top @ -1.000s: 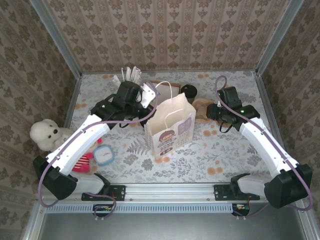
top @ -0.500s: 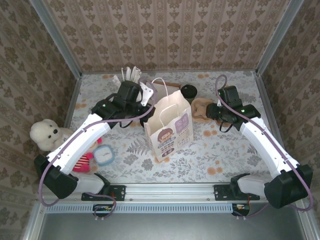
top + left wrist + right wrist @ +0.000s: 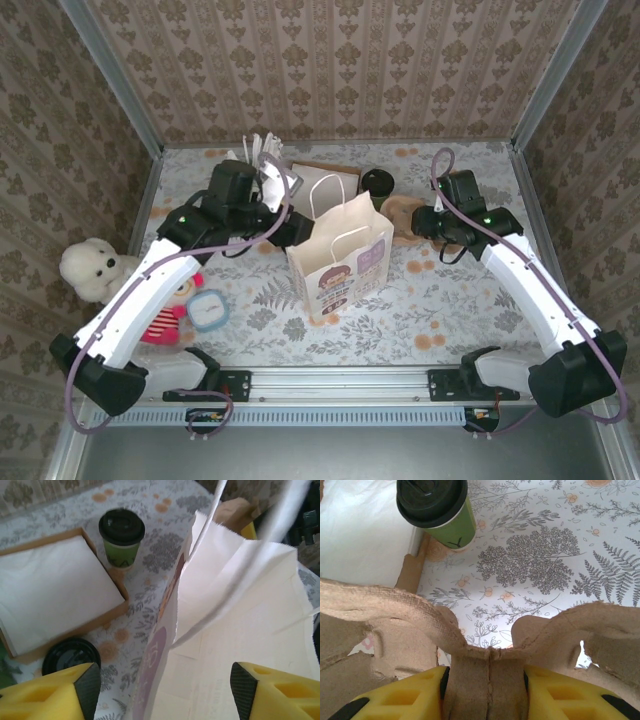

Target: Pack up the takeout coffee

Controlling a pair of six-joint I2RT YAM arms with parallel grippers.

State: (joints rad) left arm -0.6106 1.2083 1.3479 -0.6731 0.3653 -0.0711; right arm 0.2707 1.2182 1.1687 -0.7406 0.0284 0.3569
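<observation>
The takeout coffee (image 3: 121,537), an olive-green cup with a black lid, stands upright on the table beside the napkin tray (image 3: 50,587); it also appears as the cup (image 3: 377,182) and the cup (image 3: 435,510). A white paper bag (image 3: 338,255) stands upright mid-table. My left gripper (image 3: 165,692) hovers open above the bag's near rim (image 3: 240,615), holding nothing; from above, the left gripper (image 3: 288,205) sits at the bag's back left. My right gripper (image 3: 484,690) is shut on the centre rib of a brown pulp carrier (image 3: 485,645). That carrier (image 3: 405,215) is right of the bag.
A loose black lid (image 3: 70,656) lies by the napkin tray. A holder of white sticks (image 3: 262,150) stands at the back. A teddy bear (image 3: 95,268), a doll (image 3: 165,320) and a round blue-rimmed item (image 3: 210,310) lie at the left. Walls close in on three sides.
My left gripper has opened but hardly moved from the bag's top. The bag stands free and has shifted slightly. The right arm and carrier have not moved.
</observation>
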